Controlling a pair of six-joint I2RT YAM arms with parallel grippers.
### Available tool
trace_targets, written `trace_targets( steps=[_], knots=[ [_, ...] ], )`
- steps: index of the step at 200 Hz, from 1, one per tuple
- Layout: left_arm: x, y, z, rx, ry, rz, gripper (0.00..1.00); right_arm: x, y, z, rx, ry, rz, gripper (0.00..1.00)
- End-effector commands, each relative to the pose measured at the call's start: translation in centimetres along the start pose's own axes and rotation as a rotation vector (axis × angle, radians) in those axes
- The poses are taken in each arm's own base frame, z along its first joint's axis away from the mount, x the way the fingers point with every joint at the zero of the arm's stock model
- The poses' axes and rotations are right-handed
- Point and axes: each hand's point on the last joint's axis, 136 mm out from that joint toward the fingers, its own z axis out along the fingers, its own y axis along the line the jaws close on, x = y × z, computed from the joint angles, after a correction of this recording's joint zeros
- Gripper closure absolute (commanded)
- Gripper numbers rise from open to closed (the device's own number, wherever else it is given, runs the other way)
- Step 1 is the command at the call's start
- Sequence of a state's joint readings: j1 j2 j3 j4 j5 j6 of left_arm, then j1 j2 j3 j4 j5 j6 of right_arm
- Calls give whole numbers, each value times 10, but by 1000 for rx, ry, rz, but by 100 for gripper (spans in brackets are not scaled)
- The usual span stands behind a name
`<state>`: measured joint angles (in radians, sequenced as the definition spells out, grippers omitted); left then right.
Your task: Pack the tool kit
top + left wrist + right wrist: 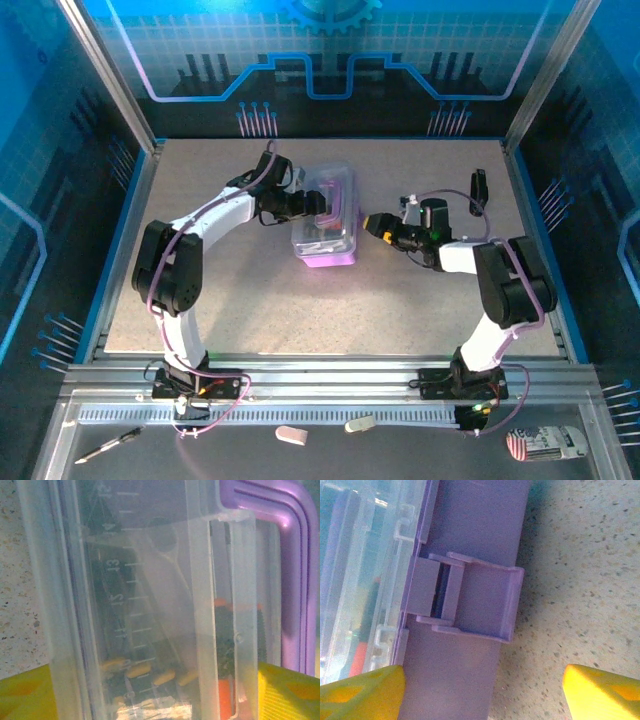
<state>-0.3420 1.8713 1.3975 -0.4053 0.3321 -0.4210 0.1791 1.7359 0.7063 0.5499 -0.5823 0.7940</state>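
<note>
A: Where does everything sit right now?

B: The table (pixel 200 300) carries the tool case (pixel 325 215) near its middle, slightly towards the far edge. The left end effector (pixel 303 207) is against the case's left side and the right end effector (pixel 372 224) is just beside its right side. A black oblong object (pixel 479 185) lies well apart at the far right.

A: Is either one gripping?

B: Only the left, I think. The left one's yellow fingers are spread wide and straddle the clear lid (pixel 150 580), clamping it. The right one is equally wide open and holds nothing. The purple latch (pixel 465 597) lies ahead, between its fingers.

A: So the step is the latch?

B: That's my reading. The lid looks down, but the latch appears swung out from the wall. The left should brace the case so it can't slide. The right should come in square and push the latch flat along its whole width, because a corner push would twist it.

A: And the case itself?

B: It has a translucent purple base and a purple handle (pixel 295 580) with raised ribs. Through the lid I see a numbered scale and a screwdriver (pixel 225 690) with a black and orange-red grip
</note>
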Motion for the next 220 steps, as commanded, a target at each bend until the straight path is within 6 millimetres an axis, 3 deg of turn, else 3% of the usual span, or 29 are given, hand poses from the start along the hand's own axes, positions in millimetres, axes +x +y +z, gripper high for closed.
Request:
trace_targets(
  steps=[1, 65, 111, 158, 220],
  knots=[
    [69, 86, 18, -259, 223, -128, 24, -14, 18, 8, -135, -14, 46, 17],
    [68, 82, 13, -232, 211, -126, 25, -22, 25, 31, -236, -15, 117, 17],
    [64, 75, 10, -207, 192, -122, 25, -29, 37, 35, -321, -23, 173, 17],
    [63, 72, 6, -202, 186, -114, 25, -33, 49, 29, -354, -22, 163, 18],
    [62, 73, 4, -210, 186, -111, 25, -44, 77, 1, -413, -67, 117, 21]
  ],
)
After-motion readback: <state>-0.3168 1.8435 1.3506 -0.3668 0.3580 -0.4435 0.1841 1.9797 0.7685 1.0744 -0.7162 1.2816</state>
